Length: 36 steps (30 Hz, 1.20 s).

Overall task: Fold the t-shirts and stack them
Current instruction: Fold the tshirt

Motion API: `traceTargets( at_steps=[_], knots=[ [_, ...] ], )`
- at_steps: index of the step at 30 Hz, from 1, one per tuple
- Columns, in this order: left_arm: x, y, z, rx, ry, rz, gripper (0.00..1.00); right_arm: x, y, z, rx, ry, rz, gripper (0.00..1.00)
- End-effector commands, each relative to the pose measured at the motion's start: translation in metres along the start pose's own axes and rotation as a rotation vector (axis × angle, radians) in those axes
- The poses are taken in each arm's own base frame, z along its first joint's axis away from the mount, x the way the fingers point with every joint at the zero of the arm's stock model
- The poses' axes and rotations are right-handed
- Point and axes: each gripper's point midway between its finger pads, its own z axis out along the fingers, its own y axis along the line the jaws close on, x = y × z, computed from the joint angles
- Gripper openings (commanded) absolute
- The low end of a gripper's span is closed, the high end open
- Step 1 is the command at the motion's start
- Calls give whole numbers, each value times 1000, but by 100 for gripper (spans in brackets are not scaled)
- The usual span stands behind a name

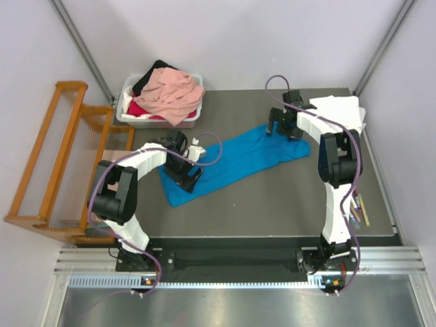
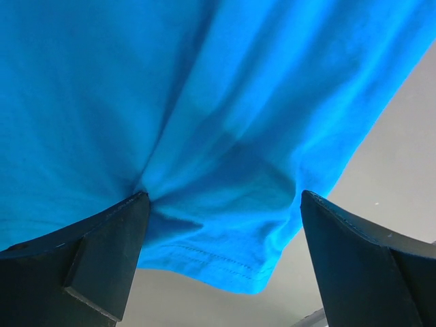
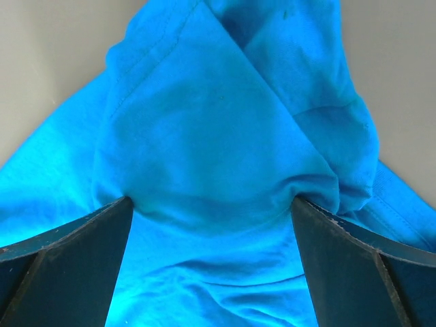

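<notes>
Both claws spread wide on the bright blue t-shirt (image 1: 235, 162).
The shirt lies stretched diagonally across the grey bench (image 1: 272, 204). The left claw (image 2: 221, 197) sits at its near-left end by the stitched hem, and the right claw (image 3: 211, 201) sits at its far-right end. Each claw has its fingers well apart, tips on the cloth, with fabric puckered between them and nothing clamped. A salmon-pink t-shirt (image 1: 174, 95) tops the pile in the white tub (image 1: 126, 102) at far left. A white t-shirt (image 1: 337, 105) lies at the far-right corner.

one blue t-shirt (image 1: 235, 160). one white tub (image 1: 124, 109) holding three visible tees: one pink tee (image 1: 174, 95), one red tee (image 1: 139, 109), one black tee (image 1: 144, 80). one white tee (image 1: 337, 105) outside it. one wooden rack (image 1: 54, 157). two claws: left claw (image 1: 189, 176), right claw (image 1: 279, 129).
</notes>
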Motion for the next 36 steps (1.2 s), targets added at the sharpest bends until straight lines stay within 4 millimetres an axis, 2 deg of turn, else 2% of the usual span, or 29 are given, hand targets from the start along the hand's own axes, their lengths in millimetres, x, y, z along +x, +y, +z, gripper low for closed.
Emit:
traceTargets(
  at_steps=[1,6,7,8,11,13,14,16,17,19,21,23,26,31,36],
  knots=[
    [42,9,6,-28,153,-21,98,-17,8,8,-24,-31,12,100],
    [37,4,3,5,143,-14,98,-29,3,22,-23,-33,33,100],
    [37,3,3,9,141,-13,98,-24,6,29,-44,-11,36,100],
    [35,2,1,17,136,-9,98,-31,7,29,-54,-24,39,100],
    [30,-3,2,53,125,-8,98,-36,14,37,-104,-25,46,100],
    [26,-13,2,110,121,-17,97,-40,20,42,-152,-32,40,100],
    [21,-17,1,129,113,-11,97,-49,24,41,-170,-51,37,100],
    [16,-30,3,158,115,10,97,-48,27,49,-192,-32,32,100],
    [13,-33,3,159,116,26,97,-57,31,47,-207,-48,29,100],
    [12,-51,6,196,136,57,97,-54,29,53,-208,-27,33,100],
    [8,-69,8,244,144,83,97,-62,27,53,-212,-40,45,100],
    [10,-94,10,322,171,102,97,-63,26,52,-229,-37,63,100],
    [17,-116,18,354,217,148,97,-66,26,52,-251,-36,80,100],
    [31,-134,32,388,282,183,97,-65,25,53,-267,-28,87,100],
    [29,-149,28,449,281,183,97,-67,22,52,-265,-25,81,100]
  ],
)
